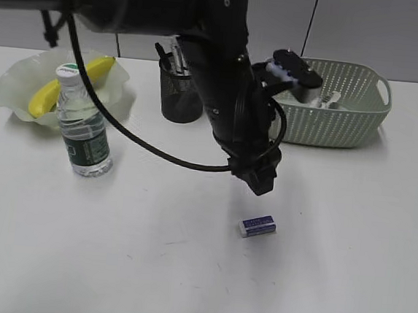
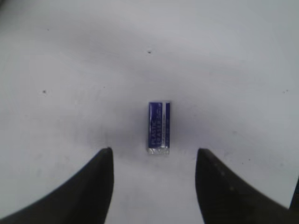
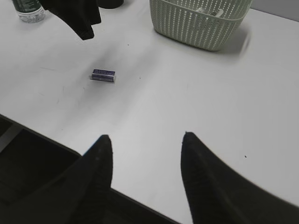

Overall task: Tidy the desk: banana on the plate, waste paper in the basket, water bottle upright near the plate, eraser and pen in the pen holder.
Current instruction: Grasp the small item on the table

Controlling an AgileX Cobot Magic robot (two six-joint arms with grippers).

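Observation:
The blue-and-white eraser (image 1: pixel 258 225) lies flat on the white desk (image 1: pixel 184 271). My left gripper (image 1: pixel 259 181) hangs open just above and behind it; in the left wrist view (image 2: pixel 154 151) the eraser (image 2: pixel 159 128) sits just ahead of the two open fingertips. The banana (image 1: pixel 69 84) lies in the pale green plate (image 1: pixel 18 81). The water bottle (image 1: pixel 82 127) stands upright beside the plate. The black mesh pen holder (image 1: pixel 178 88) holds a pen. The basket (image 1: pixel 338 105) holds white paper scraps (image 1: pixel 324 99). My right gripper (image 3: pixel 147 137) is open and empty over the desk's front edge.
In the right wrist view the basket (image 3: pixel 201 23) stands at the far edge, the eraser (image 3: pixel 103 75) lies left of centre, the bottle's base (image 3: pixel 28 11) shows at top left, and the desk's front edge (image 3: pixel 46 135) drops to dark floor.

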